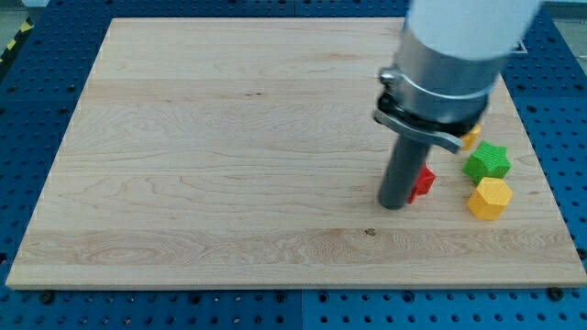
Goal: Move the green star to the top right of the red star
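Note:
The green star (pixel 487 162) lies near the view's right edge of the wooden board (pixel 229 156). The red star (pixel 423 182) lies left of it and slightly lower, partly hidden behind my rod. My tip (pixel 395 203) rests on the board against the red star's left side, well left of the green star. A yellow hexagonal block (pixel 490 198) sits just below the green star.
An orange-yellow block (pixel 470 137) shows partly under the arm's body, just above and left of the green star. The arm's grey and white body (pixel 449 64) covers the board's upper right. Blue perforated table surrounds the board.

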